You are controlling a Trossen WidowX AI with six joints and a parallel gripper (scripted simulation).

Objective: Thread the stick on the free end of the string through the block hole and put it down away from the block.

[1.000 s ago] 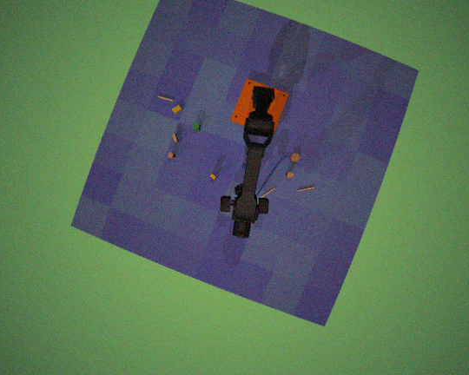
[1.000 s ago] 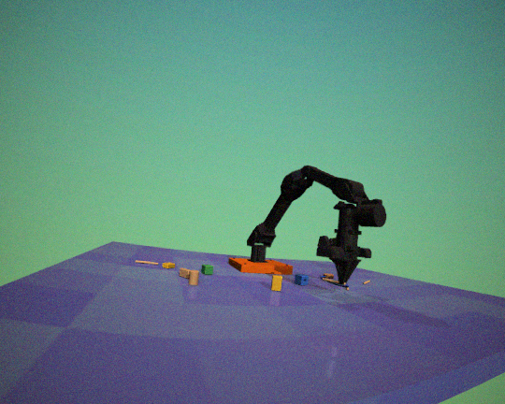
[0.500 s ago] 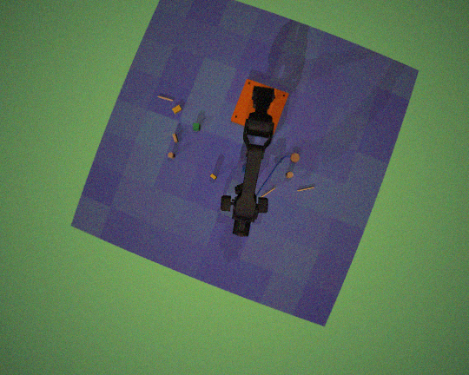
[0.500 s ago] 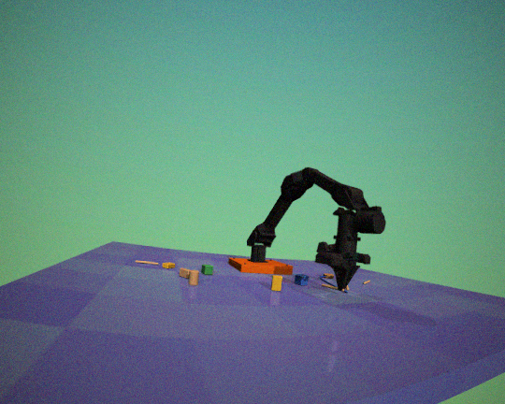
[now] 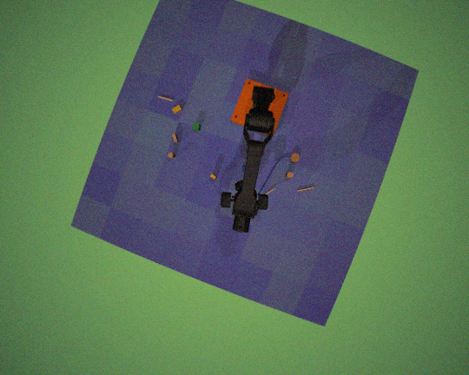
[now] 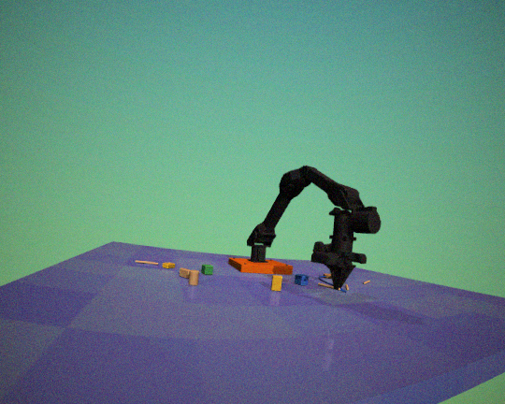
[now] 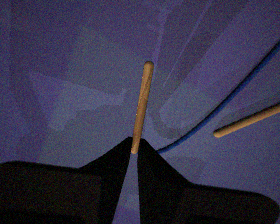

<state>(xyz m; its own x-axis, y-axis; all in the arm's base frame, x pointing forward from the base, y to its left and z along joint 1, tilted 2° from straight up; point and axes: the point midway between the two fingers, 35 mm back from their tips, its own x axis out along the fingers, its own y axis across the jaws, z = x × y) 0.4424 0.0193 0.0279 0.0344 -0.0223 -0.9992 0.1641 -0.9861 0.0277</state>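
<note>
My gripper (image 6: 339, 288) (image 7: 135, 142) points down, just above the table, and is shut on one end of the string's stick (image 7: 142, 105) (image 6: 326, 285). The stick's long free part sticks out ahead of the fingers, toward the block's side in the exterior view. The blue string (image 7: 216, 112) (image 5: 271, 173) runs from the fingers to the round wooden button (image 5: 295, 157). The blue block (image 6: 301, 280) stands on the table, apart from stick and gripper; its hole cannot be made out clearly. The arm hides the gripper tips and nearly all of the block in the top view.
A loose stick (image 5: 270, 191) (image 7: 251, 119) lies beside the gripper, another (image 5: 306, 188) (image 6: 367, 281) farther out. A wooden cylinder (image 5: 289, 174) stands near the button. A yellow block (image 5: 213, 176) (image 6: 277, 282) stands across from the string. A green cube (image 5: 196, 127) (image 6: 208, 269) and several small objects lie farther away.
</note>
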